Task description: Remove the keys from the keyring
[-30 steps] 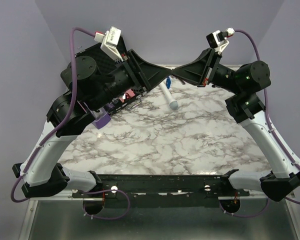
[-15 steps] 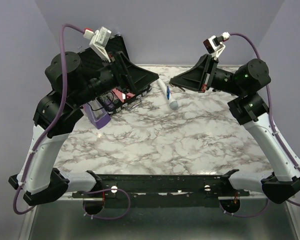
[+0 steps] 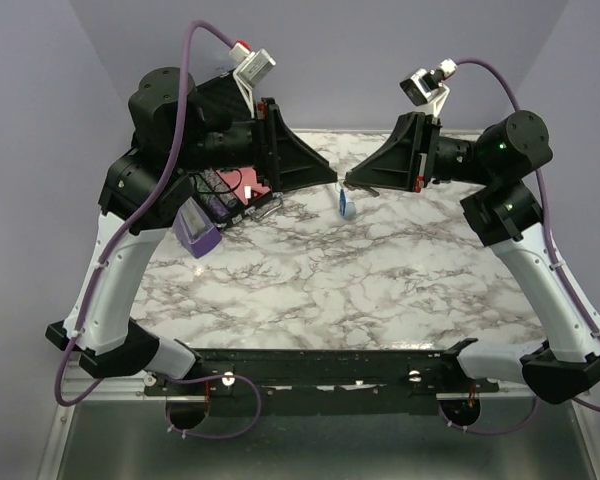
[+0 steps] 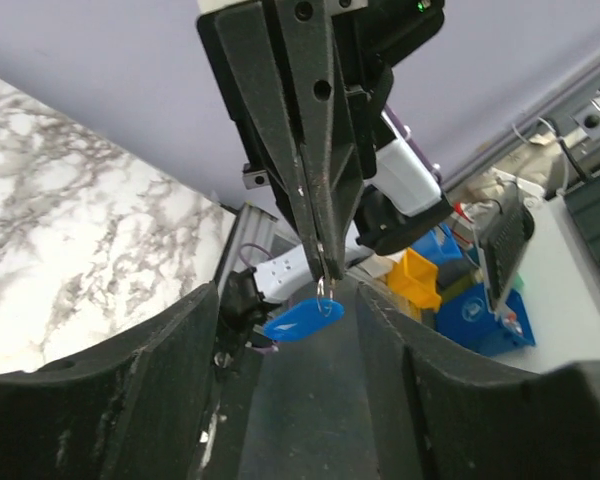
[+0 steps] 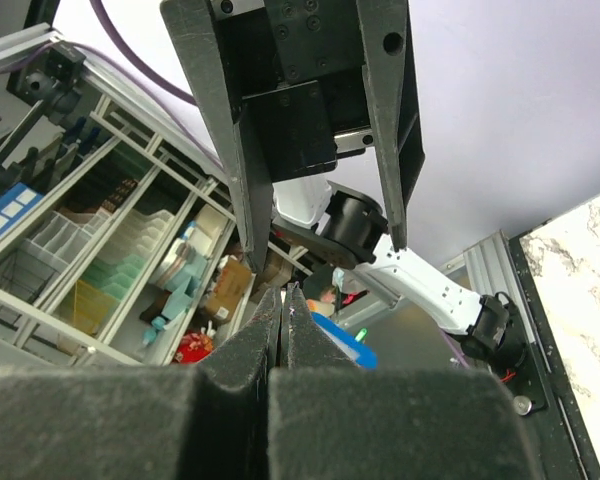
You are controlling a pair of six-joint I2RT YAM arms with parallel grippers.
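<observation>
Right gripper (image 4: 325,270) pinched the blue keyring (image 4: 303,320) aloft | left gripper (image 5: 328,252) stood apart, flanking it

I have both arms lifted, tips almost meeting in the upper middle of the frame. My left gripper (image 3: 330,179) is spread wide. My right gripper (image 3: 349,183) is pinched tight.

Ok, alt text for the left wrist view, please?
The right end effector, shut, pinches the top of a small blue keyring that dangles in the air between the open fingers of the left end effector. A marble table fills the picture's left side, with storage bins behind.
</observation>
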